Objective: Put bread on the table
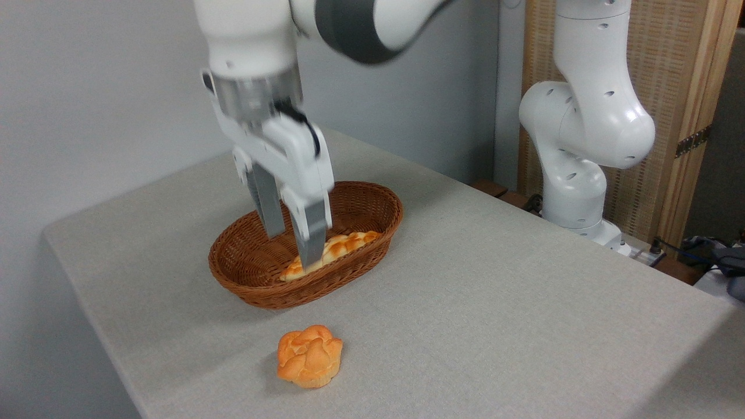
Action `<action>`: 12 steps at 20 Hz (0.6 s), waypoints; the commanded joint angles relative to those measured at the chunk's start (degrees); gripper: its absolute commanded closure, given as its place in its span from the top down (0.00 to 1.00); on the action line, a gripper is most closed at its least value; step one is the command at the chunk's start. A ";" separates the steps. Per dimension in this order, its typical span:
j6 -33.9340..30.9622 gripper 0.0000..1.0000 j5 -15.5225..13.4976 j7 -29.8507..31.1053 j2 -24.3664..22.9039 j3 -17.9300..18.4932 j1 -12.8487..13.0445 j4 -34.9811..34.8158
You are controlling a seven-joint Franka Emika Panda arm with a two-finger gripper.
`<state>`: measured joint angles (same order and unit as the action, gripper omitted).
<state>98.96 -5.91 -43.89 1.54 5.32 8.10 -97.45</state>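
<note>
The bread [309, 356], a small round orange-golden bun with a lumpy knotted top, lies by itself on the table [495, 302], just in front of the wicker basket. My gripper [292, 247] hangs well above and behind the bun, in line with the basket. It is open, and nothing is between its fingers [311, 238]. The arm looks blurred from motion.
An oval brown wicker basket [244, 265] stands behind the bun and holds a long pale braided loaf [340, 250]. The arm's white base [573, 192] stands at the table's far right edge. The table's front left edge runs well to the left of the bun.
</note>
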 commanded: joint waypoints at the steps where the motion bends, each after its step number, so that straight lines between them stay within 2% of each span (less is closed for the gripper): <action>1: -8.67 1.00 2.82 4.68 -0.22 -3.64 -0.10 5.77; 3: -11.15 1.00 3.80 4.86 -0.22 -4.61 -0.71 7.27; 6: -11.24 1.00 4.06 4.77 -1.71 -11.62 -7.64 7.28; 7: -11.24 1.00 4.15 4.86 -1.71 -12.43 -8.53 7.28; 9: -11.16 1.00 5.11 4.86 -1.71 -12.44 -8.54 7.28; 11: -10.89 1.00 8.00 4.95 -1.62 -12.61 -8.54 7.19; 12: -10.54 1.00 7.84 4.95 -1.62 -12.53 -8.63 7.10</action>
<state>89.08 -0.11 -39.41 0.09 -6.50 0.13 -90.65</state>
